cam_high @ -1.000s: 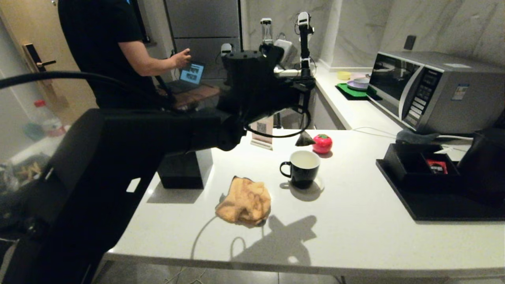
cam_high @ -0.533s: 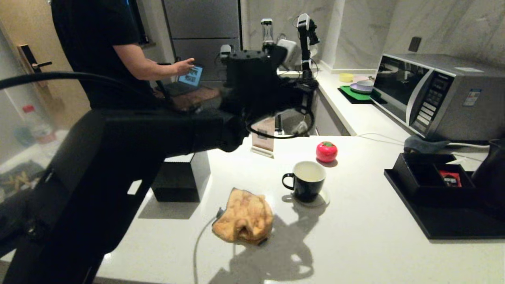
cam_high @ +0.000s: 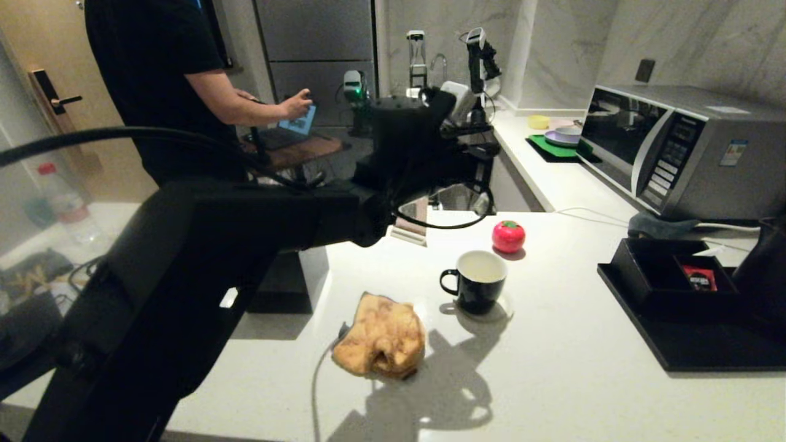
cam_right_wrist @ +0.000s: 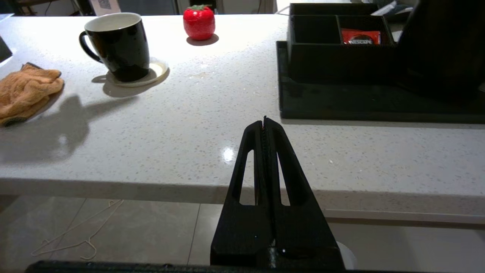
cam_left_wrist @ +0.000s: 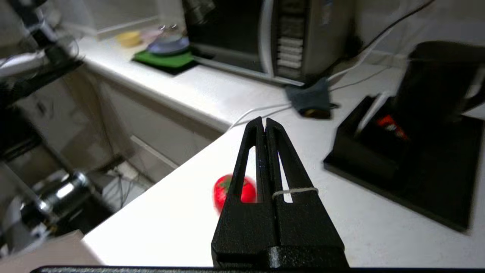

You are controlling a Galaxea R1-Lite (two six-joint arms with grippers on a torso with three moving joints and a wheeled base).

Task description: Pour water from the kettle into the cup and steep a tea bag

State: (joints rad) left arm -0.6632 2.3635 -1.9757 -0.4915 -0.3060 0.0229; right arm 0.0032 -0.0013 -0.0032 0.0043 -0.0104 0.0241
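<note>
- Reading "NESCAFE" on the red sachet (cam_right_wrist: 360, 37) lying in one compartment of the low black box (cam_right_wrist: 333, 53); nothing else on the counter (cam_high: 552, 380) can be read.
- Against a second ago the whole head view has shifted, so the camera moved; cup and red tomato-shaped object (cam_high: 508, 236) keep their places relative to each other.
- A dark pyramid shape that hung near the tomato a second ago is gone from sight.
- Cup (cam_high: 476, 281) stands upright on a small coaster, mouth up, handle toward the orange cloth (cam_high: 382, 336) beside it.
- Kettle (cam_left_wrist: 435, 87) stands upright on the black tray (cam_high: 706, 344), at the counter's right end.
- Left gripper (cam_left_wrist: 265, 122) hovers above the tomato, fingers pressed together, a thin white string looped over one.
- Right gripper (cam_right_wrist: 265, 120) waits above the counter's near edge, fingers together, empty.
</note>
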